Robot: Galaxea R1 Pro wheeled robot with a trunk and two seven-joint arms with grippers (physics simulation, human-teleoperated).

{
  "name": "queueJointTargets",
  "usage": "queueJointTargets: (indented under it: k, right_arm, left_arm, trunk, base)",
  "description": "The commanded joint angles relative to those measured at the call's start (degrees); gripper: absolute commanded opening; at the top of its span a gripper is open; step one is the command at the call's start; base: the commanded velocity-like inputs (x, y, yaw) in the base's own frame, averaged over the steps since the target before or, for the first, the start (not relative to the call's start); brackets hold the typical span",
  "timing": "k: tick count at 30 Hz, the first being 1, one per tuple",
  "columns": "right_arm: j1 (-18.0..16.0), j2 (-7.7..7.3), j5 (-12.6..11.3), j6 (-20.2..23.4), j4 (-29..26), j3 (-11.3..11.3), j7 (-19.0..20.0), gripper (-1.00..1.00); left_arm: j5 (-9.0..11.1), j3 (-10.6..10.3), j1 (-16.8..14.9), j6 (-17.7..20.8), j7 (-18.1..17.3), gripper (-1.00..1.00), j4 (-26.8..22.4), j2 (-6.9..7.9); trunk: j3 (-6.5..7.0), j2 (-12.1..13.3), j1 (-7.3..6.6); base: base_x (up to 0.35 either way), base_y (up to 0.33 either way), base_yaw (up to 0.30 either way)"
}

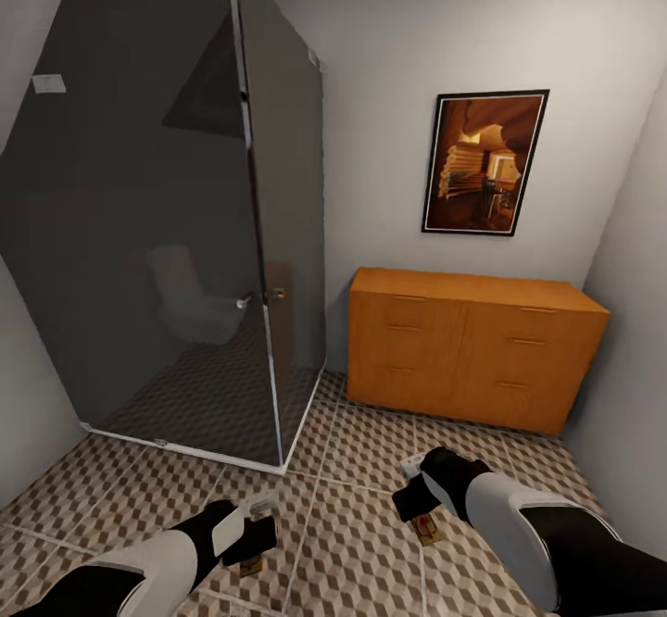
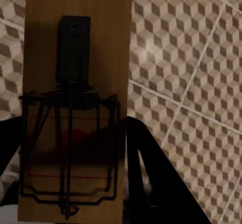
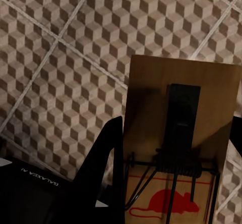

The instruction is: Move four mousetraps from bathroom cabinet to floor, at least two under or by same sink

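Observation:
Each of my grippers holds a mousetrap above the bathroom floor (image 1: 352, 543). My left gripper (image 1: 248, 532) is shut on a brown wooden mousetrap (image 1: 252, 563). In the left wrist view that mousetrap (image 2: 75, 47) sits between the dark fingers (image 2: 146, 178), with its wire and red mark facing the camera. My right gripper (image 1: 417, 504) is shut on another mousetrap (image 1: 428, 530). The right wrist view shows this mousetrap (image 3: 151, 103) with a red mouse print, a black finger (image 3: 108, 163) along its edge. The orange-brown cabinet (image 1: 472, 344) stands against the back wall with its fronts closed. The sink is out of view.
A dark grey glass shower enclosure (image 1: 157, 219) fills the left side, with a toilet dimly reflected in it. A framed picture (image 1: 484, 161) hangs above the cabinet. A grey wall (image 1: 639, 321) runs along the right. Patterned tiles lie between the enclosure and the cabinet.

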Motion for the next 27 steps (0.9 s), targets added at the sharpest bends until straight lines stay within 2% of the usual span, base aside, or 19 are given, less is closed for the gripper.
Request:
queueJointTargets:
  k: [1,9,11,12,16,27]
  right_arm:
    - [-0.07,0.03,0.47,0.07,0.05,-0.05,0.30,-1.00]
    - [-0.06,0.93,0.55,0.05,0.05,-0.04,0.30,-1.00]
    - [-0.06,1.00,0.50,0.16,0.05,-0.04,0.30,-1.00]
    - [-0.06,1.10,0.48,0.22,0.05,-0.04,0.30,-1.00]
    - [-0.06,1.89,0.45,0.25,0.05,-0.04,0.30,-1.00]
    - [0.19,2.67,0.63,0.09,0.05,-0.04,0.21,-1.00]
  left_arm:
    - [0.42,-0.48,-0.05,0.21,0.06,-1.00,-0.03,0.07]
    - [1.16,-0.48,-0.05,0.18,0.08,-1.00,-0.03,0.61]
    - [2.66,-0.48,-0.05,0.19,0.05,-1.00,-0.03,1.64]
    - [4.39,-0.48,-0.05,0.23,0.02,-1.00,-0.03,2.50]
    - [5.95,-0.48,-0.05,0.26,-0.02,-1.00,-0.03,3.32]
    - [6.41,-0.48,-0.05,0.34,-0.08,-1.00,0.00,3.63]
  trunk:
    - [-0.08,-0.06,0.01]
    - [-0.08,-0.06,0.01]
    - [-0.08,-0.06,0.01]
    - [-0.08,-0.06,0.01]
    - [-0.08,-0.06,0.01]
    - [-0.08,-0.06,0.01]
  base:
    - [0.000,0.000,0.277]
    - [0.000,0.000,0.278]
    - [0.000,0.000,0.278]
    - [0.000,0.000,0.282]
    - [0.000,0.000,0.285]
    - [0.000,0.000,0.295]
